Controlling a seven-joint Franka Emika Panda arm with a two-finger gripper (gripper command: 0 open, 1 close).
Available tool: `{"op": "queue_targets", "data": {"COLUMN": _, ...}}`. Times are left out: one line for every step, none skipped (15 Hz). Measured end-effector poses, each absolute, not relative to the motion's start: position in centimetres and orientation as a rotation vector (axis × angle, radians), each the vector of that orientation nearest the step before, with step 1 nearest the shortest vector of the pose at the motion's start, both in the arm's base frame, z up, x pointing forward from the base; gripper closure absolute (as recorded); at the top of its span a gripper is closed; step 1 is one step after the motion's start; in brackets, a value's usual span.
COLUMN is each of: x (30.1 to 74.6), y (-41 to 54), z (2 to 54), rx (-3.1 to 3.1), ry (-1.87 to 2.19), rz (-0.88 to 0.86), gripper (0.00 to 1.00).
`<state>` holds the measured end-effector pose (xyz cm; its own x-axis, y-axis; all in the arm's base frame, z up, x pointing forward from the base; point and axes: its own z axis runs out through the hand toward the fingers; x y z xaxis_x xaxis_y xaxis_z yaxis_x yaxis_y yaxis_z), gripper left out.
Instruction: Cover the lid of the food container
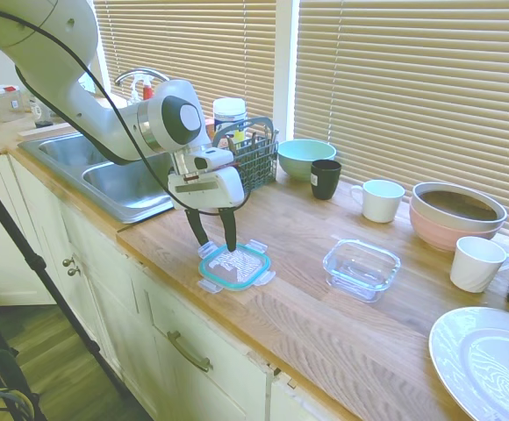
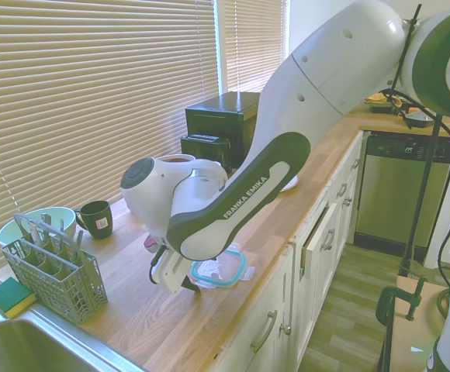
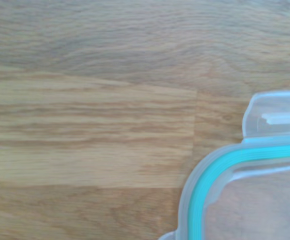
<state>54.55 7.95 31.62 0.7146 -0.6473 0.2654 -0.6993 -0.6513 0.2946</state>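
Gripper down at the lid, container still uncovered

The lid (image 1: 235, 267) lies flat on the wooden counter (image 1: 325, 307) near its front edge, teal rim up and clear snap tabs spread at its sides. The gripper (image 1: 213, 235) is tilted over the lid's back-left edge, its two dark fingers (image 1: 229, 230) parted with a clear gap between them and their tips down at the rim; the fingers hold nothing, and I cannot tell whether the tips touch the plastic. In the second exterior view the arm hides most of the gripper, and only part of the lid (image 2: 223, 267) shows beside it. The wrist view shows one corner of the lid (image 3: 235, 185) with a tab, on bare wood grain.

The food container (image 1: 362, 267) sits open on the counter well to the right of the lid, apart from it. Behind it stand a white mug (image 1: 381, 200), a black cup (image 1: 326, 178), a green bowl (image 1: 306, 158) and a pink bowl (image 1: 458, 213), with a second white mug (image 1: 476, 264) and a white plate (image 1: 487, 364) further right. A grey cutlery basket (image 1: 256, 155) stands next to the sink (image 1: 105, 175)
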Motion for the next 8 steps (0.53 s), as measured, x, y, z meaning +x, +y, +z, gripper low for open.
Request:
{"op": "queue_targets", "data": {"x": 54.52, "y": 8.04, "z": 31.58, "rx": 2.542, "ry": -1.032, "rz": 0.193, "gripper": 0.00}}
{"op": "queue_targets", "data": {"x": 54.45, "y": 8.09, "z": 31.55, "rx": 2.537, "ry": -1.024, "rz": 0.192, "gripper": 0.00}}
{"op": "queue_targets", "data": {"x": 54.42, "y": 8.11, "z": 31.53, "rx": 2.534, "ry": -1.021, "rz": 0.190, "gripper": 0.00}}
{"op": "queue_targets", "data": {"x": 54.41, "y": 8.10, "z": 31.53, "rx": 2.533, "ry": -1.020, "rz": 0.190, "gripper": 0.00}}
{"op": "queue_targets", "data": {"x": 54.40, "y": 8.10, "z": 31.52, "rx": 2.533, "ry": -1.020, "rz": 0.189, "gripper": 0.00}}
{"op": "queue_targets", "data": {"x": 54.39, "y": 8.09, "z": 31.52, "rx": 2.532, "ry": -1.020, "rz": 0.188, "gripper": 0.00}}
{"op": "queue_targets", "data": {"x": 54.37, "y": 8.06, "z": 31.51, "rx": 2.530, "ry": -1.020, "rz": 0.186, "gripper": 1.00}}
{"op": "queue_targets", "data": {"x": 54.34, "y": 8.02, "z": 31.49, "rx": 2.527, "ry": -1.020, "rz": 0.183, "gripper": 1.00}}
